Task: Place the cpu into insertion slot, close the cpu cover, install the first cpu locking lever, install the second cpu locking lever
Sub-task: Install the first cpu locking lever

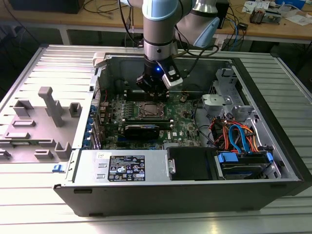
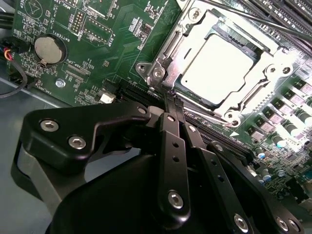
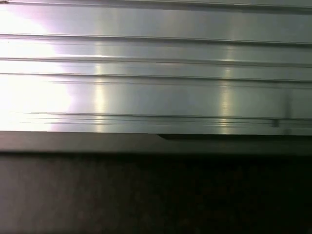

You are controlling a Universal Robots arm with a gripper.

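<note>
The cpu lies flat in the insertion slot on the green board, its pale silver top showing through the window of the cpu cover, which is down over it. A thin metal lever rod runs along the far side of the socket. My gripper is shut, its black fingers pressed together, and the tip sits at the socket's near edge beside a corner screw. In the exterior view my gripper hangs just above the cpu inside the open computer case.
Long black memory slots flank the socket, and a coin battery sits on the board. A black card, a power supply and coloured cables crowd the case. A grey plastic fixture stands outside it. Ribbed metal faces the first wrist view.
</note>
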